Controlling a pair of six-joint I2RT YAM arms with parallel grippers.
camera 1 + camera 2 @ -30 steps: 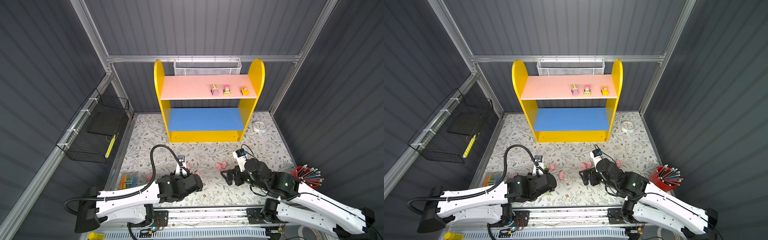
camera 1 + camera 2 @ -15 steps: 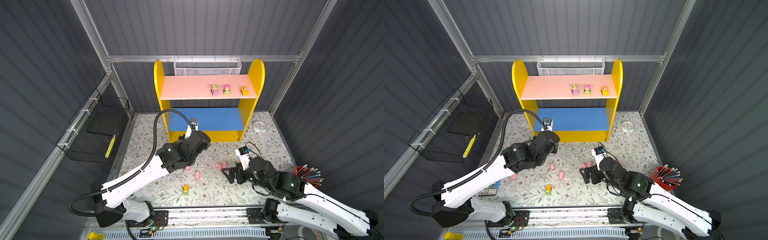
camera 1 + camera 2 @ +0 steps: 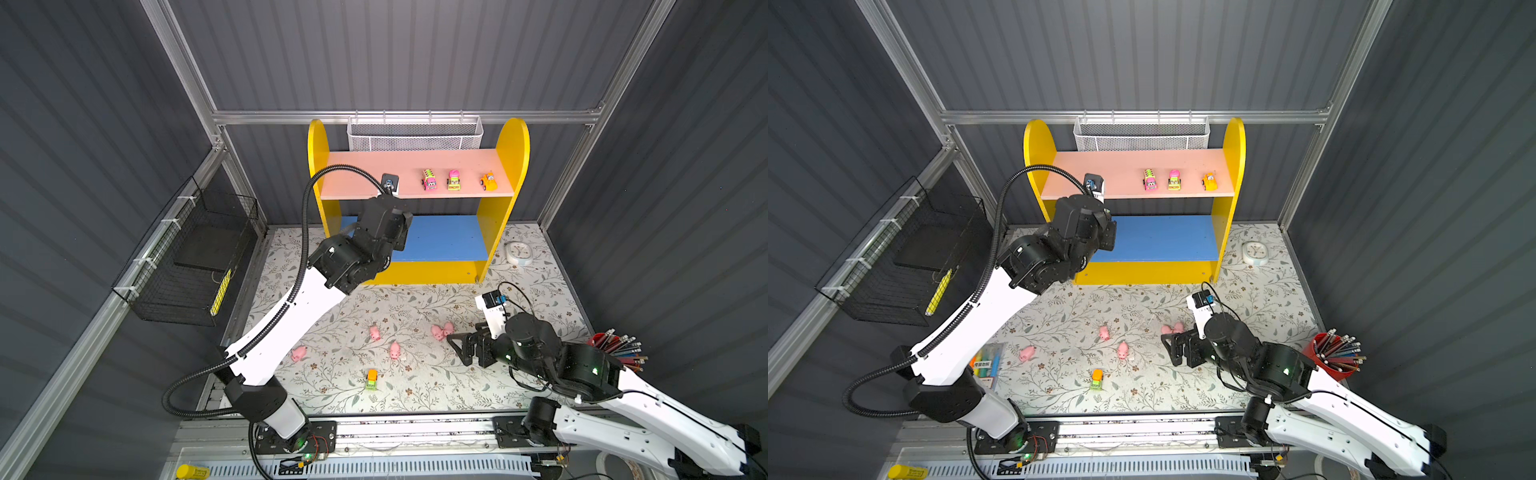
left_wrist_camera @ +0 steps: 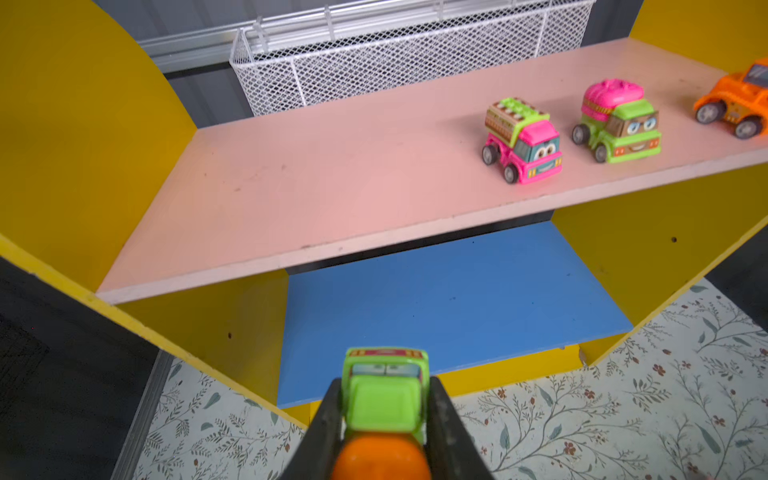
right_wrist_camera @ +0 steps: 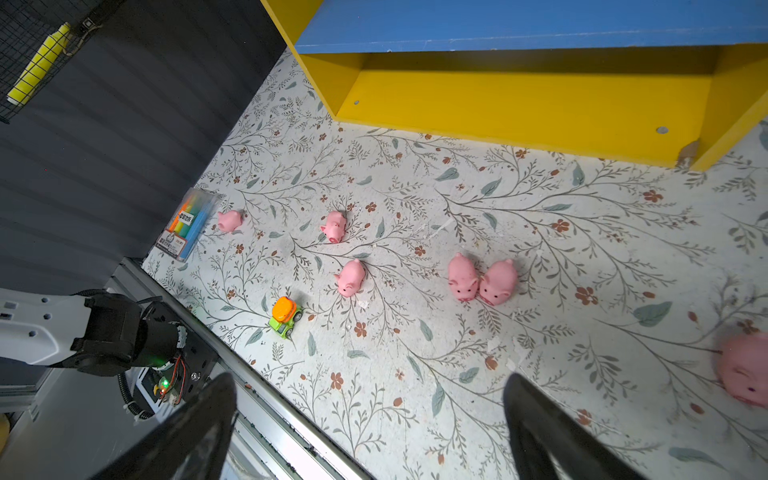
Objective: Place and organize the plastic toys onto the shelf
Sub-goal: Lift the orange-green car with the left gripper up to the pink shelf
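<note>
My left gripper point(image 4: 384, 384) is shut on a green toy truck with an orange drum point(image 4: 384, 399). It holds the truck in the air before the shelf point(image 3: 419, 174), by the left part of the pink board point(image 4: 332, 174). Three toy vehicles point(image 3: 430, 179) point(image 3: 454, 180) point(image 3: 488, 181) stand on that board's right half. The blue lower board point(image 4: 436, 291) is bare. My right gripper point(image 5: 370, 382) point(image 3: 461, 345) is open and empty, well above the floor beside two pink pigs point(image 5: 462, 277) point(image 5: 498, 282). Several more pigs point(image 3: 375, 332) point(image 3: 395, 350) point(image 3: 298, 353) and a green-orange truck point(image 3: 371, 379) lie on the floral floor.
A white mesh basket point(image 3: 415, 135) hangs behind the shelf. A black wire basket point(image 3: 195, 257) hangs on the left wall. A white clock point(image 3: 518, 252) lies right of the shelf, a red pencil cup point(image 3: 615, 349) at far right, a marker pack point(image 3: 986, 365) at front left.
My left arm has risen from the front floor and swung up toward the shelf with the green truck in its grip. The right gripper has stayed open in about the same place.
</note>
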